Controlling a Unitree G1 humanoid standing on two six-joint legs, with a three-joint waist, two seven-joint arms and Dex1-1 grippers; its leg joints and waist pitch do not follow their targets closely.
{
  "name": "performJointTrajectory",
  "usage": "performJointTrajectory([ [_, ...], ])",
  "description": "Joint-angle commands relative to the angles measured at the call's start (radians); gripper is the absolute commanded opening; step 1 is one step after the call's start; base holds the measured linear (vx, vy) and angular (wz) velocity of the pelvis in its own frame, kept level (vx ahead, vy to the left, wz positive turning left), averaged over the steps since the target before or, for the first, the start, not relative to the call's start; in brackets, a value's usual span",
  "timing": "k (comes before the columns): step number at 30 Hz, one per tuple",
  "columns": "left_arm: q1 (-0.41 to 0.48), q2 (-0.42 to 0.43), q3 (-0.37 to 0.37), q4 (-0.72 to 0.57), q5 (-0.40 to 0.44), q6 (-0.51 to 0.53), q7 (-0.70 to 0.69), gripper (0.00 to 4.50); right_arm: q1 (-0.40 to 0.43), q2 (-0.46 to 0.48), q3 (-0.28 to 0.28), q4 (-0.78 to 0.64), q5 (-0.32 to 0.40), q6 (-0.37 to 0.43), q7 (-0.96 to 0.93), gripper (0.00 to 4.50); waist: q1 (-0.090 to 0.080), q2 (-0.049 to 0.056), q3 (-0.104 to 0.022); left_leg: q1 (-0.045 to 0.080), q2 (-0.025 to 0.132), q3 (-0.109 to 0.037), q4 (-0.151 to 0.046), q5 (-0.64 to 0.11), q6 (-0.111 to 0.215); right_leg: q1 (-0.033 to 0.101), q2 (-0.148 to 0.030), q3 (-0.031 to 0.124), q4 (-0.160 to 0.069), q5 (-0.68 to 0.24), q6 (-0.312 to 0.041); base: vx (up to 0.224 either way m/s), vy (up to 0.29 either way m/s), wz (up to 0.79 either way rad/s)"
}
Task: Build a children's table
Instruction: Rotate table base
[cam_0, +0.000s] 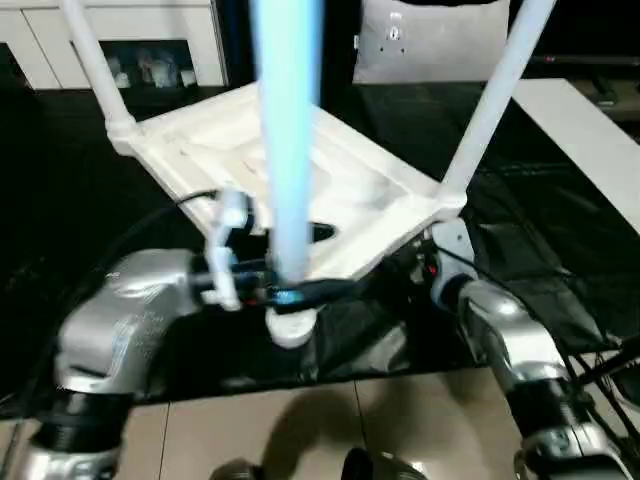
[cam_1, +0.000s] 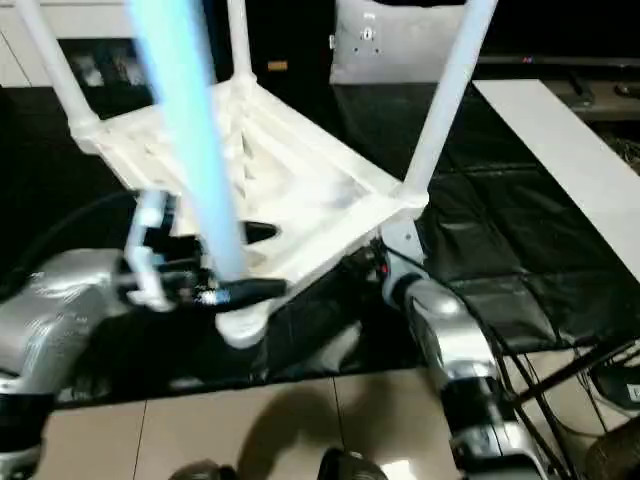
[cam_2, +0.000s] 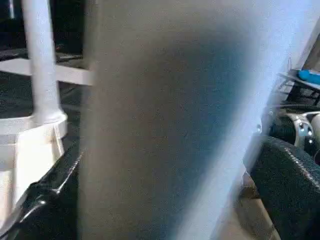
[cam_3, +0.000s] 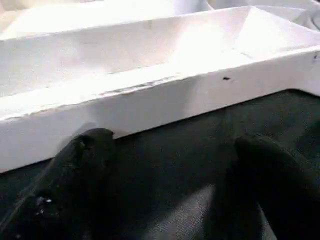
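The white table top (cam_0: 340, 190) lies upside down on a black mat, ribbed underside up. A tapered leg (cam_0: 95, 60) stands in its far left corner socket, another leg (cam_0: 495, 100) in the right corner, and a third leg (cam_1: 238, 40) at the back. The nearest leg (cam_0: 290, 150) rises from the near corner socket (cam_0: 290, 328), and my left gripper (cam_0: 285, 293) is shut on it just above the socket. My right gripper (cam_3: 175, 150) is open, low by the top's right edge, its black fingers (cam_3: 90, 165) apart over the mat.
A white cabinet with glass doors (cam_0: 150, 45) stands at the back left. A flat white board (cam_0: 590, 130) lies on the right. The black mat (cam_0: 560, 250) ends at a beige tiled floor (cam_0: 300, 430) near me. Cables (cam_1: 560, 370) run at the right.
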Motion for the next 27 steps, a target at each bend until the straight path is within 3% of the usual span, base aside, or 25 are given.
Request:
performJointTrajectory([
  [1, -0.011, -0.020, -0.047, -0.054, -0.014, 0.006, -0.001, 4.47, -0.033, 0.022, 0.001, 0.025, 0.008, -0.030, 0.000, 4.50, 0.004, 0.005, -0.081, -0.001, 0.080, -0.039, -0.068, -0.101, 0.040, 0.072, -0.101, 0.099, -0.065, -0.357, -0.091, 0.000, 0.000, 0.00],
  [6, -0.020, -0.085, -0.122, -0.097, -0.030, 0.024, 0.019, 4.47, -0.076, 0.047, 0.017, 0.087, -0.006, -0.081, 0.009, 4.50, 0.001, 0.005, -0.085, -0.003, 0.082, -0.039, -0.066, -0.080, 0.047, 0.073, -0.098, 0.099, -0.057, -0.315, -0.101, 0.000, 0.000, 0.00],
  [13, -0.088, -0.219, -0.196, -0.023, 0.024, -0.045, 0.080, 4.47, -0.106, 0.065, 0.023, 0.138, -0.020, -0.131, 0.027, 4.50, 0.000, 0.003, -0.087, -0.009, 0.079, -0.037, -0.062, -0.068, 0.070, 0.077, -0.095, 0.098, -0.055, -0.286, -0.109, 0.000, 0.000, 0.00],
  [17, -0.115, -0.266, -0.203, 0.028, 0.081, -0.093, 0.140, 4.47, -0.109, 0.068, 0.022, 0.149, -0.026, -0.142, 0.027, 4.50, -0.002, 0.003, -0.085, -0.006, 0.077, -0.034, -0.061, -0.084, 0.076, 0.074, -0.092, 0.095, -0.066, -0.322, -0.087, 0.000, 0.000, 0.00],
  [20, -0.173, -0.304, -0.178, 0.156, 0.206, -0.190, 0.295, 4.47, -0.108, 0.059, 0.012, 0.173, -0.038, -0.150, 0.006, 4.50, -0.001, 0.006, -0.080, -0.006, 0.073, -0.036, -0.061, -0.105, 0.075, 0.073, -0.088, 0.089, -0.075, -0.365, -0.058, 0.000, 0.000, 0.00],
  [22, -0.205, -0.300, -0.152, 0.219, 0.245, -0.215, 0.358, 4.47, -0.099, 0.045, -0.001, 0.176, -0.045, -0.142, -0.010, 4.50, -0.001, 0.004, -0.082, -0.003, 0.071, -0.038, -0.061, -0.117, 0.070, 0.074, -0.086, 0.084, -0.080, -0.393, -0.021, 0.000, 0.000, 0.00],
  [27, -0.234, -0.255, -0.119, 0.298, 0.316, -0.285, 0.426, 4.47, -0.047, -0.016, -0.052, 0.164, -0.036, -0.148, -0.004, 4.50, 0.004, 0.003, -0.086, -0.004, 0.070, -0.038, -0.059, -0.109, 0.074, 0.072, -0.088, 0.083, -0.080, -0.397, -0.001, 0.000, 0.000, 0.00],
])
